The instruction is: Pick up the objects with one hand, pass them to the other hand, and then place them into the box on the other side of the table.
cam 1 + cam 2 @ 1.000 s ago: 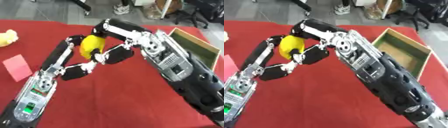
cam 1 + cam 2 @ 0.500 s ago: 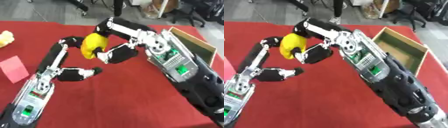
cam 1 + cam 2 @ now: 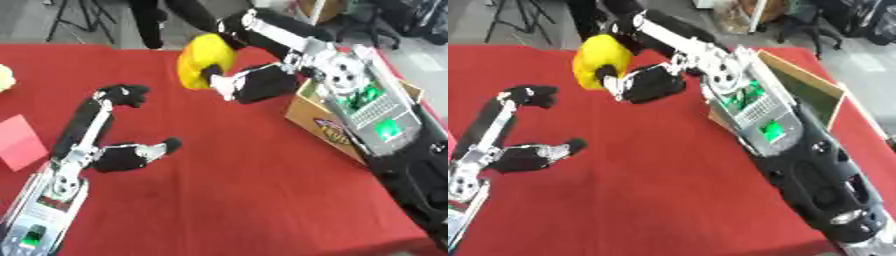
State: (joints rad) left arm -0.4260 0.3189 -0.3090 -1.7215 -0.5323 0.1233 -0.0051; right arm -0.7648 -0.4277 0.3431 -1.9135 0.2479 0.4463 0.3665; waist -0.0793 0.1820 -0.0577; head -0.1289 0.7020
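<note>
A yellow rounded object (image 3: 203, 66) hangs above the red table (image 3: 227, 200), and my right hand (image 3: 255, 85) is shut on its lower right side. The right arm comes in from the right and crosses in front of the cardboard box (image 3: 822, 94), which stands at the table's right edge with a green inside. My left hand (image 3: 129, 155) hovers low over the cloth at the left. It is well below and to the left of the yellow object, its fingers are relaxed, and it holds nothing.
A pink flat card (image 3: 19, 143) lies at the left edge. A pale yellow soft thing (image 3: 5, 77) is partly cut off at the far left. Beyond the table's far edge stand chair legs and a person's legs.
The left hand has let go of the yellow object and drawn back down to the left. The right hand now holds the object alone and has carried it right, nearer the box.
</note>
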